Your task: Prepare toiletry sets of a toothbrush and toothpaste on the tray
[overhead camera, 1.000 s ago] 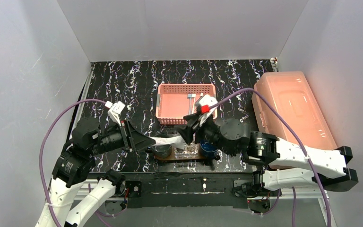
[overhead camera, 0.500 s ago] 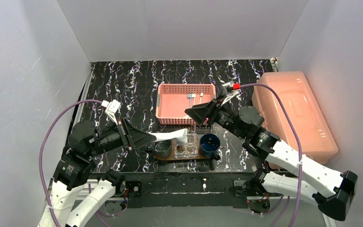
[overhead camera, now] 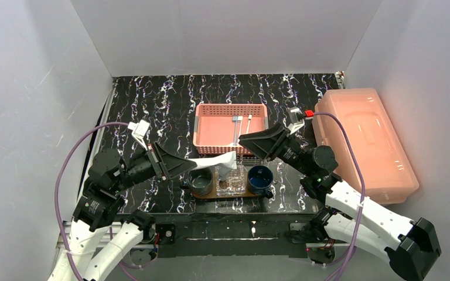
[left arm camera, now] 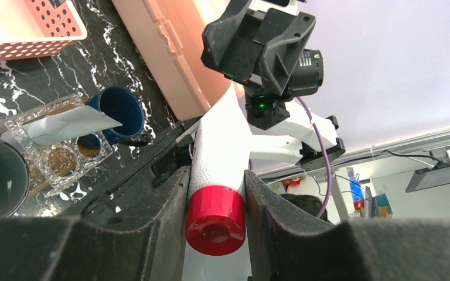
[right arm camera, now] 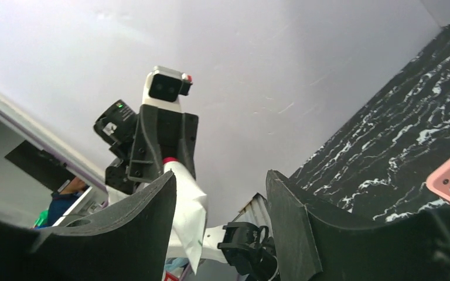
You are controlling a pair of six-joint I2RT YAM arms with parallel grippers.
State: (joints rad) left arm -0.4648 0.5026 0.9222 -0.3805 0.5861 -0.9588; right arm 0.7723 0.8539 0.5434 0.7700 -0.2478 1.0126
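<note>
My left gripper (overhead camera: 185, 166) (left arm camera: 217, 175) is shut on a white toothpaste tube (overhead camera: 211, 163) (left arm camera: 222, 140) near its red cap (left arm camera: 215, 218). The tube's flat end reaches out over the clear glass cup (overhead camera: 232, 182). A second flat pale tube (left arm camera: 64, 126) leans in that cup. The dark wooden tray (overhead camera: 211, 197) near the front edge carries a grey cup (overhead camera: 201, 180), the glass cup and a blue cup (overhead camera: 260, 178). My right gripper (overhead camera: 242, 139) (right arm camera: 221, 175) hangs open and empty above the near right corner of the pink basket (overhead camera: 211, 126), where three toothbrushes (overhead camera: 237, 127) lie.
A large translucent pink lidded box (overhead camera: 363, 143) stands along the right side of the black marbled table (overhead camera: 152, 105). White walls close in the back and both sides. The two grippers point at each other above the tray.
My right gripper opened wider and drew back toward the basket. My left gripper lifted the toothpaste tube a little higher over the cups.
</note>
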